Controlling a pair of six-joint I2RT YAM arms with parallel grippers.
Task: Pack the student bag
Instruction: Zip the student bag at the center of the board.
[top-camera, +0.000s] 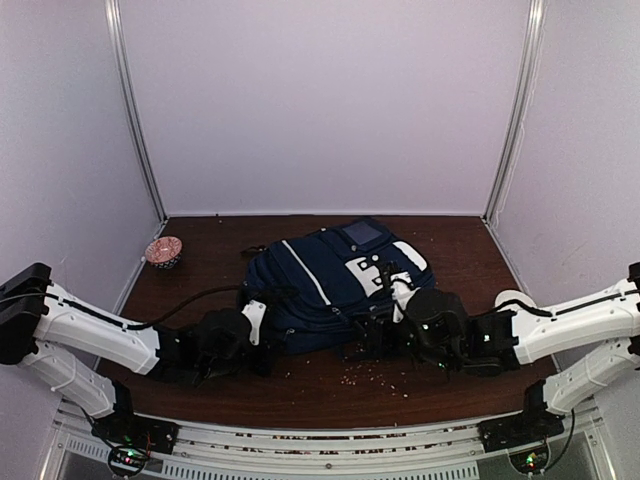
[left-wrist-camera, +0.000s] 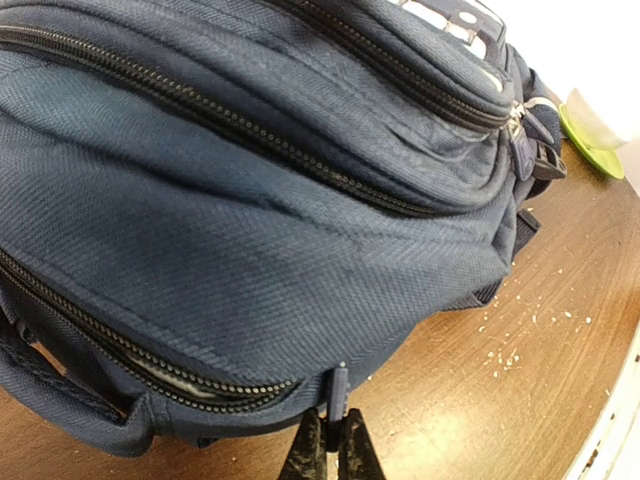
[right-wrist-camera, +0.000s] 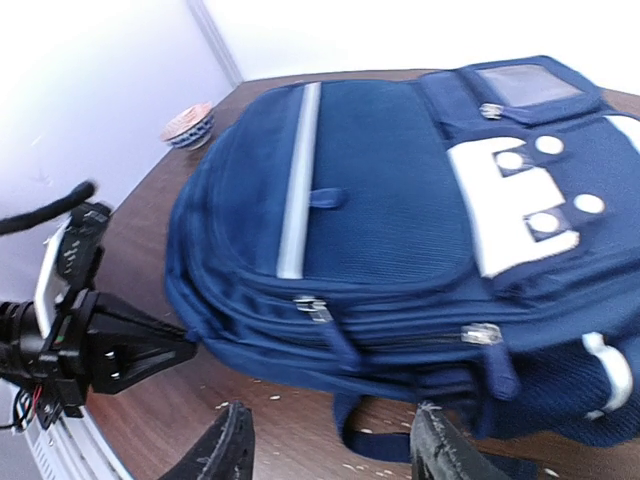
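Left fingers: were pressed together and clamped on the zip pull, as was seen from the left wrist.
Zip pull: a small navy tab, was held upright at the end of the lowest zip line, just above the surface.
Right fingers: were held apart, and nothing was gripped. A dark strap loop was seen low between them, but whether it was touched could not be told.
Student bag: was laid flat in the middle of the surface with its front panel turned up. Its near left corner was met by the left fingers, and its near right edge was faced by the right fingers.
Bag markings: a white stripe was run down the front pocket, and white patches were set toward the right arm's side.
Arms: the left arm and the right arm were stretched in low from the two sides toward the bag.
Bowl: a small patterned one, was placed at the far left corner, well apart from the bag.
White and green item: was seen on the surface near the bag's end on the right arm's side. What it was could not be told.
Crumbs: pale specks were scattered over the surface beside the bag's near edge.
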